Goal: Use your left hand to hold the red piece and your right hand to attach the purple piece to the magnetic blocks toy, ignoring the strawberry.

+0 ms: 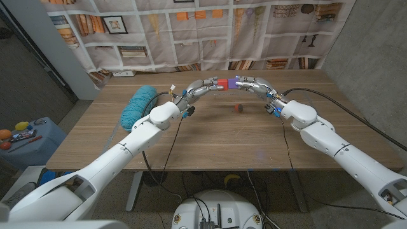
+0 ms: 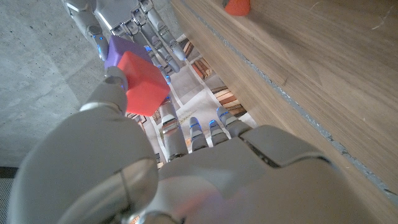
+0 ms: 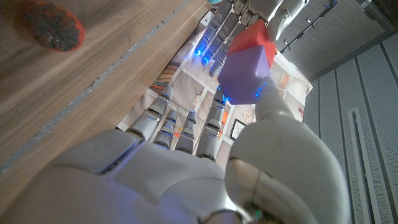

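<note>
Above the far middle of the table [image 1: 210, 146], the red piece [image 1: 222, 84] is grasped by the left hand [image 1: 202, 88] and the purple piece [image 1: 234, 83] by the right hand [image 1: 253, 85]; the two pieces are pressed face to face. Below them, the strawberry [image 1: 238, 108] is seen lying on the table, and a teal yarn bundle [image 1: 136, 105] lies by the left arm.

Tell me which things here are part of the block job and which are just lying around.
Part of the job: red piece in the left hand; purple piece in the right hand, touching the red one.

Lying about: strawberry on the table; blue yarn-like bundle.
</note>
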